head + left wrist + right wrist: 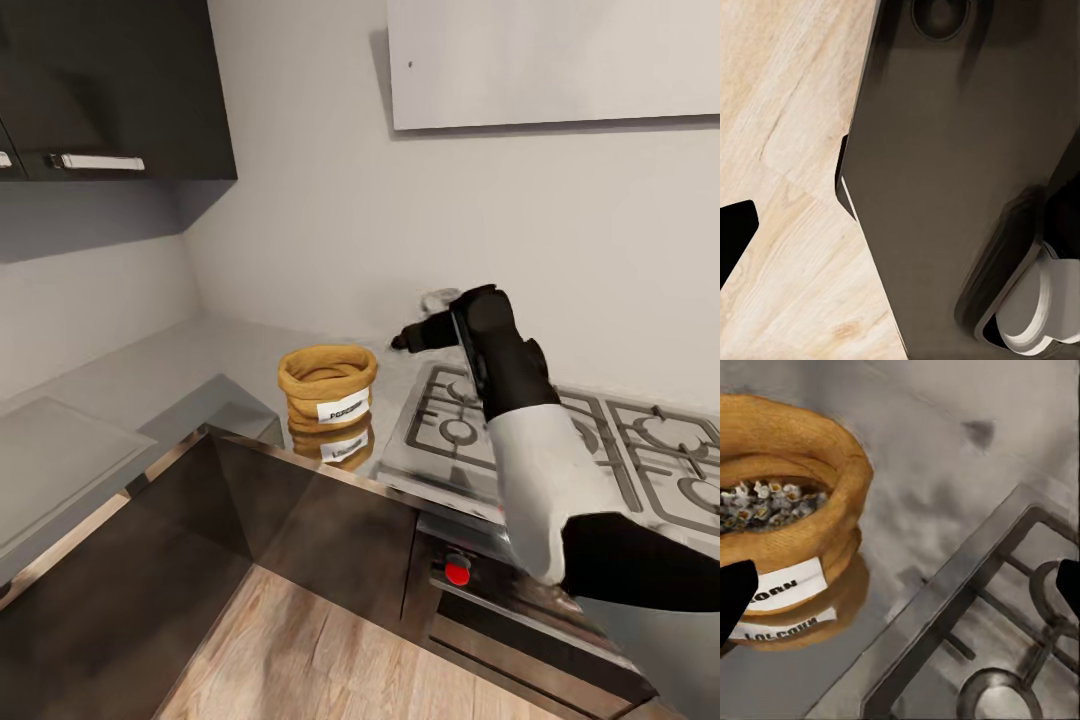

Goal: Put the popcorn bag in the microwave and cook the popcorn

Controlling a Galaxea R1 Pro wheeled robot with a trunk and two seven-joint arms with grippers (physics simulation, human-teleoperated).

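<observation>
One squat popcorn bag (327, 389) of tan burlap stands upright left of centre in the head view, on the glossy grey countertop (215, 350), its white label facing the camera and its reflection pooled on the surface beneath it. The sack sits just beside the left edge of the steel gas hob (560, 440), whose dark grates spread across the right half of the frame. The robot's right arm reaches in from the lower right, white forearm leading to a black wrist, and the right gripper (408, 340) hangs above the counter behind and to the right of the bag, apart from it.

In the right wrist view the bag (791, 529) fills the upper left, its rolled rim open on a heap of small pale popcorn (765, 502) inside. The two dark fingertips (735, 592) show at the opposite side edges of that frame, spread wide with nothing between them, one overlapping the bag's label, the other over the hob (997, 630) at the lower right.

Below the counter in the head view run dark glossy cabinet fronts (300, 530), with a red knob (457, 573) on the oven panel under the hob and pale wood floor (330, 660) at the bottom. A dark wall cabinet (110, 90) occupies the upper left.

The left wrist view shows wood floor (787, 150) and a dark robot part; whether the left gripper's fingers are released or clenched cannot be told.
</observation>
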